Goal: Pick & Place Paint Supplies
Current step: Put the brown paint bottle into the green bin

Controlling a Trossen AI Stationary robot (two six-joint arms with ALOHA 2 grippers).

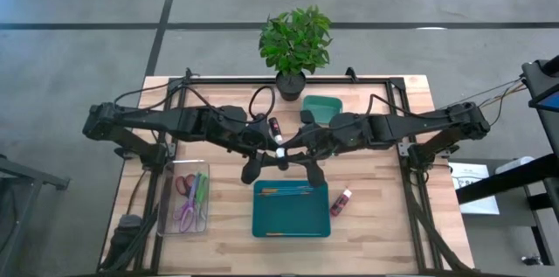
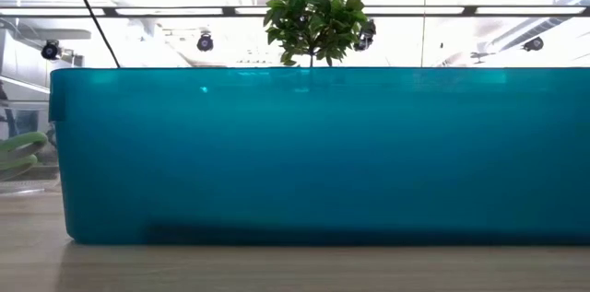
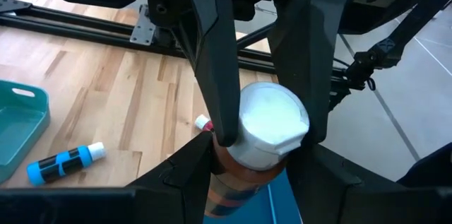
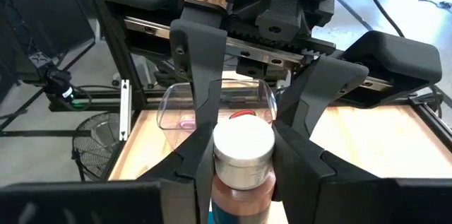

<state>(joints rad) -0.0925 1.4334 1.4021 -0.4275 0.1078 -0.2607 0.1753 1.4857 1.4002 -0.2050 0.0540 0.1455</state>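
A paint bottle (image 3: pixel 272 121) with a white cap and a brownish body stands upright in mid-air over the table's middle (image 1: pixel 279 152). My left gripper (image 3: pixel 247 178) and my right gripper (image 4: pixel 244 181) meet it from opposite sides, both shut on it. A blue bottle (image 3: pixel 63 162) lies on its side on the wood. A dark red bottle (image 1: pixel 274 126) lies beneath the arms, and a pinkish one (image 1: pixel 341 200) lies right of the teal tray (image 1: pixel 291 225). Thin orange-handled brushes (image 1: pixel 288 191) lie in the tray. My left gripper pinches the bottle's brownish body (image 3: pixel 236 174) just below the cap, between its two fingers. The fingers come nearly level from the table's left side. The bottle is upright and lifted clear of the table. My right gripper has its two fingers (image 3: pixel 219 97) on opposite sides of the bottle's white cap (image 3: pixel 247 128), seen touching it in the left wrist view. It comes nearly level from the table's right side, facing the left gripper. How far back the cap reaches does not show.
A potted plant (image 1: pixel 295 45) and a small green container (image 1: pixel 323 107) stand at the far edge. A clear box (image 1: pixel 188 203) with scissors sits at the near left. In the low view the teal tray's wall (image 2: pixel 313 154) blocks nearly everything.
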